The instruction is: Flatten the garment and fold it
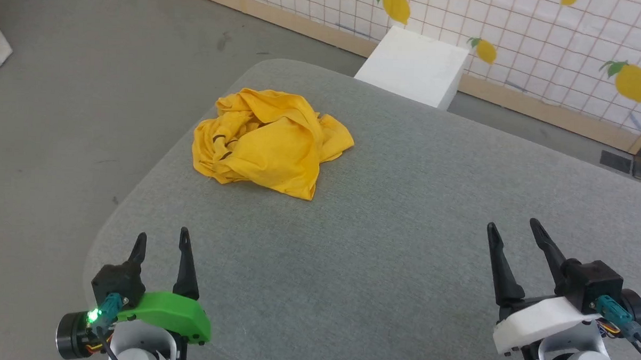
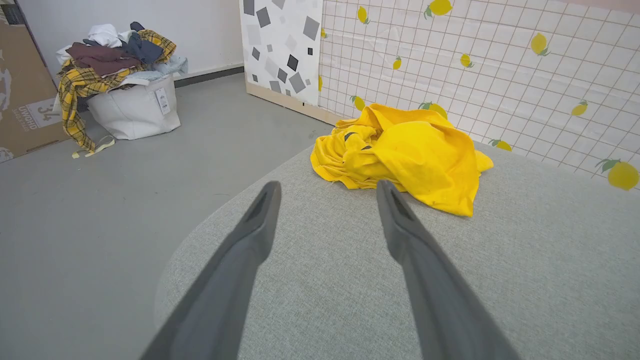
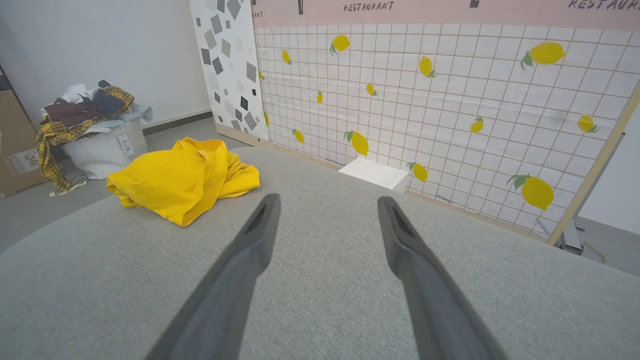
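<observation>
The garment (image 1: 271,143) lies crumpled in a heap on the far left part of the grey fabric-covered table (image 1: 393,241), near its rounded corner (a few black marks show among the folds). The left gripper (image 1: 163,233) and right gripper (image 1: 512,224) hover at the near edge, well apart from it, fingers spread and empty. Past the table a white box (image 1: 415,63) stands by a lemon-printed grid panel (image 1: 544,44). On the grey floor (image 2: 100,210), a white bag (image 2: 135,107) is piled with clothes (image 2: 107,55), yellow plaid hanging over its side, beside a cardboard box (image 2: 25,100).
</observation>
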Controlling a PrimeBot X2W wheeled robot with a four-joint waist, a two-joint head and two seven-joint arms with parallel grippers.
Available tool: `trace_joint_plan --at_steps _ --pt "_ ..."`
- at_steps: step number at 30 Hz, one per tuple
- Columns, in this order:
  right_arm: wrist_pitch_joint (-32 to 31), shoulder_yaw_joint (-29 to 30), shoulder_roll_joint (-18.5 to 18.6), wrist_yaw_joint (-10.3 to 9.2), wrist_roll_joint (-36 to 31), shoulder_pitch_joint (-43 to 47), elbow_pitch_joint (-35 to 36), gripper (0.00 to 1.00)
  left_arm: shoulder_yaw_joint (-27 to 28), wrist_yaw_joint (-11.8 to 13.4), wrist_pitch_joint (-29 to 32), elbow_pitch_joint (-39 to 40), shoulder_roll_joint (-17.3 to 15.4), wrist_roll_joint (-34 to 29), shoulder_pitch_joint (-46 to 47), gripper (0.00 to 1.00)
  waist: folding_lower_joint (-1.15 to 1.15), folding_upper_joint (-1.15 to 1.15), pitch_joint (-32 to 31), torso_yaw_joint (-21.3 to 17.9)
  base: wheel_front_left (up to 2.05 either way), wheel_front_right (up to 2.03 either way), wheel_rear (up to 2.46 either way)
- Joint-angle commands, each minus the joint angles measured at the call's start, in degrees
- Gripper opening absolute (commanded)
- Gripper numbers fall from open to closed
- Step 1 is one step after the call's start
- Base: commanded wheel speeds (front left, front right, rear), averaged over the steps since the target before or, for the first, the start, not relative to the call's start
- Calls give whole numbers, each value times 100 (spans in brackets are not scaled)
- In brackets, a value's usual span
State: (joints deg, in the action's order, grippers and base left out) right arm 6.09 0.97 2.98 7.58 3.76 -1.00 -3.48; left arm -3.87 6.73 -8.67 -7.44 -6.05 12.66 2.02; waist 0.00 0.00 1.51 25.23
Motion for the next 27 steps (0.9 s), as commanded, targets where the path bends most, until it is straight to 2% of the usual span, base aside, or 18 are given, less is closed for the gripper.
trace_joint_plan --at_steps 1,27 --pt "52 15 -7 -6 50 -92 -31 100 -13 67 -67 -43 -61 61 137 100 0 0 6 56 0 0 0" --pt "255 45 -10 -8 158 -194 -156 100 -215 296 -358 -337 -259 565 267 100 0 0 65 756 0 0 0"
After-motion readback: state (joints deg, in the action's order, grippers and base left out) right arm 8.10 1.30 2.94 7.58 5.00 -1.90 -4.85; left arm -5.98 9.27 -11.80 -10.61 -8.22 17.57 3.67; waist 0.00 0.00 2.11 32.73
